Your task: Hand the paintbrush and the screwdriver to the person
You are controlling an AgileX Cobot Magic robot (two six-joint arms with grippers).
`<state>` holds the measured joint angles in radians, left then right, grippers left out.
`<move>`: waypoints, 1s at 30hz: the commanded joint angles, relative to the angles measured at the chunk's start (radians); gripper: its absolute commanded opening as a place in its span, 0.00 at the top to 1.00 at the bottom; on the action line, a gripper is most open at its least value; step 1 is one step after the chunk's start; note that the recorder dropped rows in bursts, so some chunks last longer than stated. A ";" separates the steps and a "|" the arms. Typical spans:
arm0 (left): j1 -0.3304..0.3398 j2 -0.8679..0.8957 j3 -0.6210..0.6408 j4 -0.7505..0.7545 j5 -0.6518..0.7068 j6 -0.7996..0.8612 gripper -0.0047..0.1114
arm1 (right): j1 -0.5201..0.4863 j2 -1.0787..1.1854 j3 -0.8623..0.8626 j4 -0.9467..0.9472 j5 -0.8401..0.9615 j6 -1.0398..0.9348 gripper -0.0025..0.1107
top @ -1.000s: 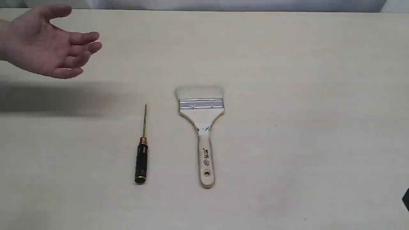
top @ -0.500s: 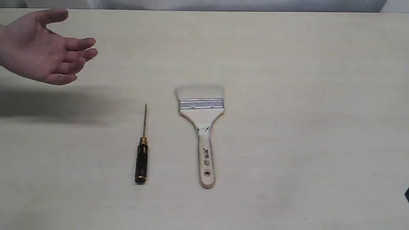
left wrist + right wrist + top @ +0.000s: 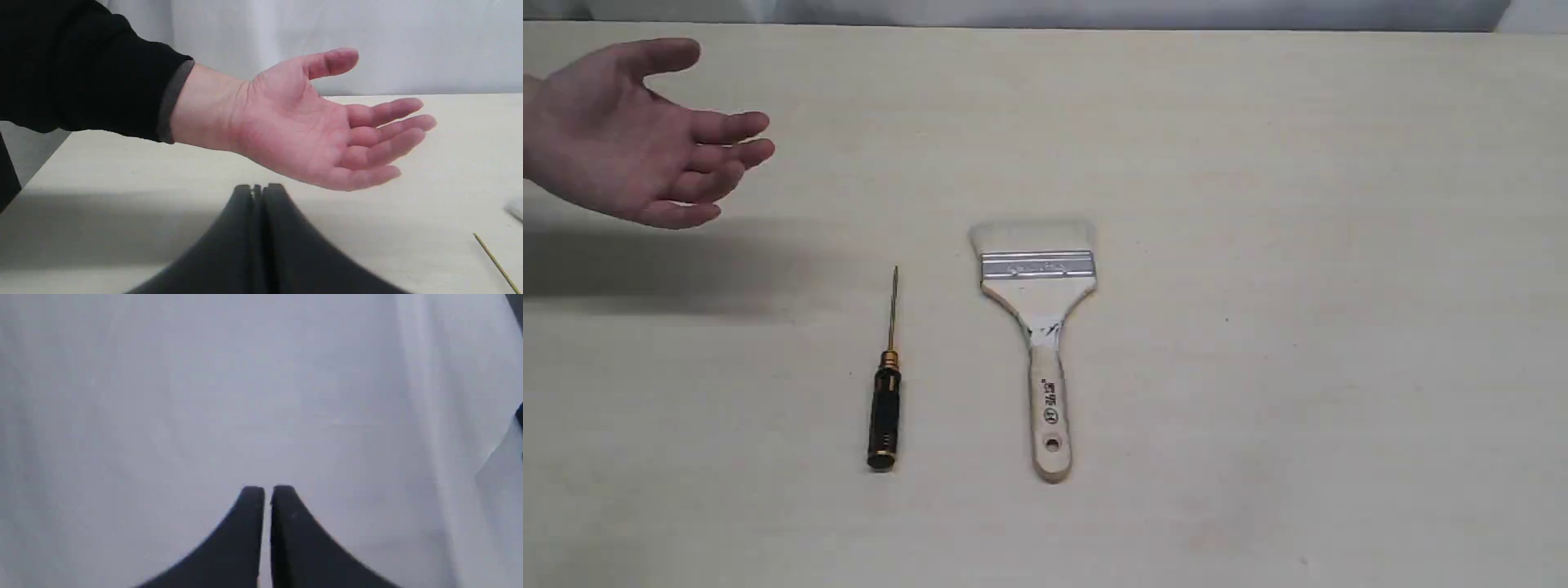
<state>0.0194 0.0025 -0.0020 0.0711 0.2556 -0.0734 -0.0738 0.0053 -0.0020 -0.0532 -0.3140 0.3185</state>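
One paintbrush (image 3: 1040, 304) and one screwdriver (image 3: 885, 402) lie flat and side by side, apart, near the middle of a pale table (image 3: 1298, 245), bristles and shaft tip pointing to its far edge, the screwdriver on the left. One person's hand (image 3: 629, 139), palm open and empty, hovers above the table's far left, well apart from both tools, its forearm cut off by the exterior view's edge; a dark sleeve (image 3: 81, 69) shows in the left wrist view. The left gripper (image 3: 258, 188), jaws pressed together on nothing, sits just before that palm. The right gripper (image 3: 267, 492), jaws nearly touching, faces blank pale cloth (image 3: 163, 396).
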 commanded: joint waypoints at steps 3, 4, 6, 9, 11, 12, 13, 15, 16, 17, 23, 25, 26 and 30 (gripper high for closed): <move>-0.008 -0.002 0.002 -0.003 -0.005 -0.002 0.96 | 0.007 -0.005 0.002 -0.272 -0.174 0.592 0.94; -0.008 -0.002 0.002 -0.003 -0.005 -0.002 0.96 | 0.007 -0.005 0.002 -0.371 -0.236 0.659 0.94; -0.008 -0.002 0.002 -0.003 -0.005 -0.002 0.96 | 0.007 -0.005 0.000 -0.606 -0.371 0.806 0.94; -0.008 -0.002 0.002 0.000 -0.008 -0.002 0.96 | 0.005 0.011 -0.112 -1.029 -0.570 0.873 0.88; -0.008 -0.002 0.002 0.000 -0.008 -0.002 0.96 | 0.001 0.034 -0.180 -1.106 -0.631 0.867 0.80; -0.008 -0.002 0.002 0.000 -0.008 -0.002 0.96 | -0.004 0.047 -0.214 -1.111 -0.634 0.846 0.73; -0.008 -0.002 0.002 0.000 -0.008 -0.002 0.96 | -0.008 0.057 -0.239 -1.097 -0.634 0.835 0.70; -0.008 -0.002 0.002 0.000 -0.008 -0.002 0.96 | -0.018 0.088 -0.310 -1.025 -0.594 0.768 0.69; -0.008 -0.002 0.002 0.000 -0.008 -0.002 0.96 | -0.026 0.100 -0.331 -1.006 -0.583 0.739 0.69; -0.008 -0.002 0.002 0.000 -0.008 -0.002 0.96 | -0.036 0.122 -0.370 -0.982 -0.569 0.681 0.69; -0.008 -0.002 0.002 0.000 -0.008 -0.002 0.96 | -0.087 0.313 -0.617 -1.123 -0.404 0.589 0.69; -0.008 -0.002 0.002 0.000 -0.008 -0.002 0.96 | -0.087 0.395 -0.663 -1.152 -0.302 0.568 0.69; -0.008 -0.002 0.002 0.000 -0.008 -0.002 0.96 | -0.087 0.438 -0.678 -1.157 -0.240 0.529 0.69; -0.008 -0.002 0.002 0.000 -0.008 -0.002 0.96 | -0.087 0.639 -0.723 -1.179 0.080 0.210 0.69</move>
<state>0.0194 0.0025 -0.0020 0.0711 0.2556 -0.0734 -0.1539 0.5500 -0.7125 -1.2127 -0.4193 0.6701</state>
